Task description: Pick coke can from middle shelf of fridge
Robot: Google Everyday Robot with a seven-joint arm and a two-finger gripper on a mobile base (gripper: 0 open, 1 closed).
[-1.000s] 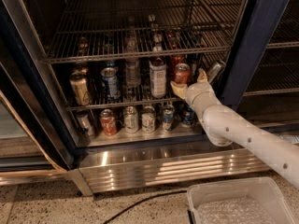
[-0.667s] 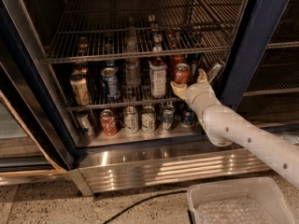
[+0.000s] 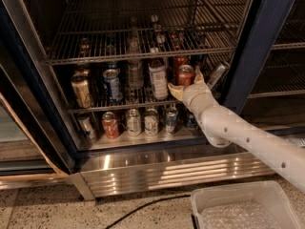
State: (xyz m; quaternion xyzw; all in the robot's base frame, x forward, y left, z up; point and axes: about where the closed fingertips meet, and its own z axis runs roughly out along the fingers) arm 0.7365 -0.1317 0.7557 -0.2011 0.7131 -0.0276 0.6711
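The coke can point(image 3: 185, 75), orange-red with a silver top, stands at the right end of the middle shelf point(image 3: 95, 109), a wire rack in the fridge point(image 3: 257, 46). My gripper point(image 3: 185, 83) reaches in from the right on a white arm. Its fingers point(image 3: 174, 90) stand open on either side of the can, low on its body, one to the left and one to the right. The can stands upright on the rack.
On the same shelf stand a white-labelled bottle point(image 3: 157, 78), a water bottle point(image 3: 135, 73), a blue can point(image 3: 112, 84) and a gold can point(image 3: 82, 90). Several cans, one red with white marks point(image 3: 110, 125), sit below. A white bin point(image 3: 243, 209) and black cable point(image 3: 143, 206) lie on the floor.
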